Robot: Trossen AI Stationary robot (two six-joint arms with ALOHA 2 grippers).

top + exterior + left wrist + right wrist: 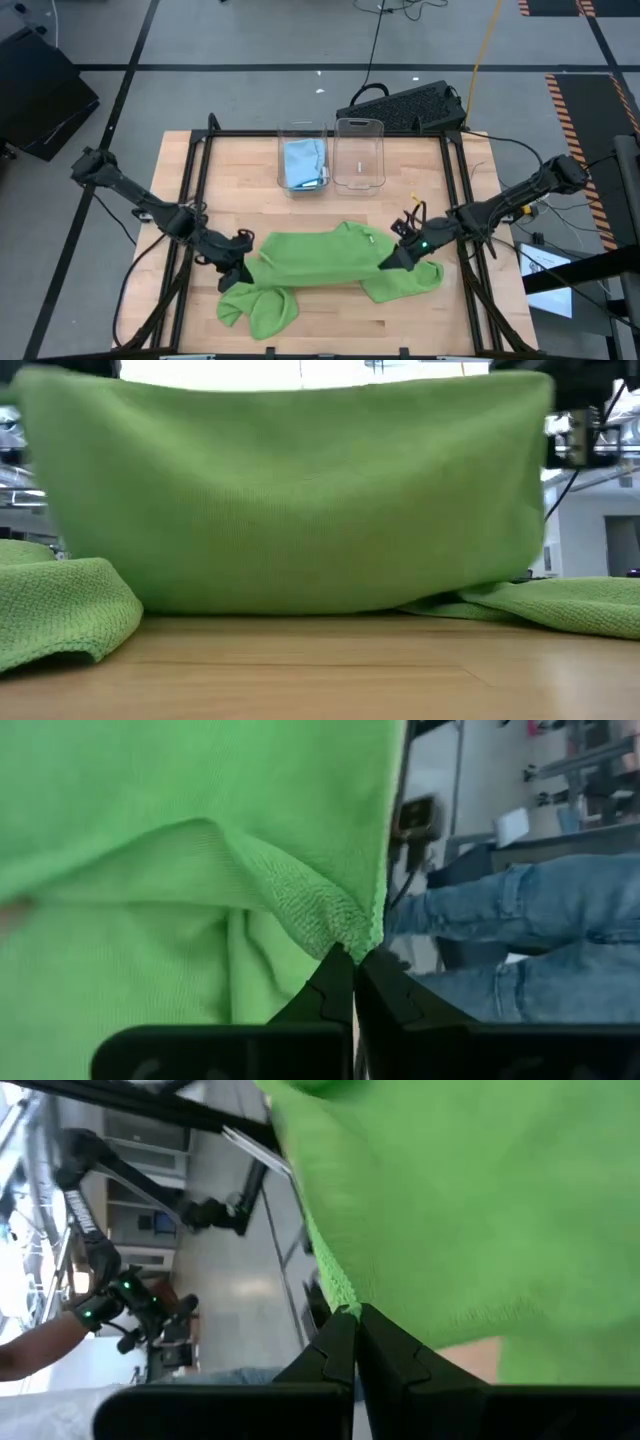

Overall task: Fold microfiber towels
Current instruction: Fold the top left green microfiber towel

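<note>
Both sets of fingers, left (352,960) and right (357,1318), are pinched shut on top corners of the green towel (320,262), which hangs stretched between them above the tabletop (400,310). I'd keep both corners level and taut when laying it over. Beyond them, one bin (303,135) holds a blue towel (302,162); the other bin (359,130) looks empty.

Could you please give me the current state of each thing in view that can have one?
Green towel: lifted and stretched between both grippers, lower edges draped on the table.
Left gripper: shut, pinching the towel's edge.
Right gripper: shut, pinching the opposite edge.
Left clear bin: upright, holding a crumpled light blue towel.
Right clear bin: upright, appears empty.
</note>
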